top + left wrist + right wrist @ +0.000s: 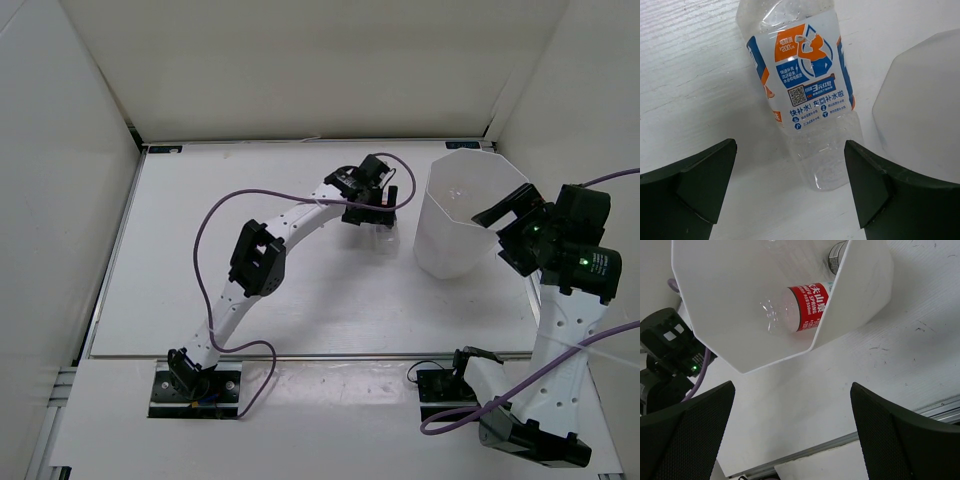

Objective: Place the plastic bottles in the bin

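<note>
A clear plastic bottle with a white, orange and blue label (800, 85) lies on the white table next to the bin (925, 115), its base toward the left wrist camera. My left gripper (790, 200) is open just above it, with a finger on each side of the base and not touching. From above, the bottle (383, 238) shows faintly under this gripper (385, 212). The bin (465, 215) stands upright. A red-labelled bottle (797, 307) lies inside the bin (740, 290), and part of another bottle (836, 255) shows beyond it. My right gripper (790, 435) is open and empty beside the bin's right side (508, 230).
White walls enclose the table on the left, back and right. The table's metal front edge (850, 440) runs below my right gripper. The left arm's purple cable (215, 215) loops over the table's left middle.
</note>
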Action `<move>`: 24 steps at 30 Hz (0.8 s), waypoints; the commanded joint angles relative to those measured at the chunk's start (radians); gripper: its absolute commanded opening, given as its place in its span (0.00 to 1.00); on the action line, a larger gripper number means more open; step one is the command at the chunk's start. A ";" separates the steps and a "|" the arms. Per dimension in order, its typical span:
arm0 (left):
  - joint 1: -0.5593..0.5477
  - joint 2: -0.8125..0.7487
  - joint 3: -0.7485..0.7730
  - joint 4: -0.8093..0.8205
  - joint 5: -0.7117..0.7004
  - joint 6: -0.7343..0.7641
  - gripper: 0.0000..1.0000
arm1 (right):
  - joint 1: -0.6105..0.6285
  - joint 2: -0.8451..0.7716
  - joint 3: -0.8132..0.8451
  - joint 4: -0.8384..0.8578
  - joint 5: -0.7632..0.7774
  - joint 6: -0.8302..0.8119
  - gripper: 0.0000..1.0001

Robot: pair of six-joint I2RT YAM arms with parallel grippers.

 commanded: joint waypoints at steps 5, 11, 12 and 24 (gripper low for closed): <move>-0.006 0.020 0.002 0.014 0.026 0.018 1.00 | 0.002 -0.001 0.046 0.031 -0.022 -0.027 1.00; -0.006 0.029 0.002 0.052 0.074 0.018 1.00 | 0.002 0.010 0.046 0.031 -0.031 -0.027 1.00; -0.006 0.029 0.002 0.064 0.091 0.018 1.00 | 0.002 0.019 0.055 0.031 -0.031 -0.027 1.00; 0.014 0.094 -0.071 0.167 0.380 -0.011 1.00 | 0.002 0.029 0.076 0.013 -0.060 -0.036 1.00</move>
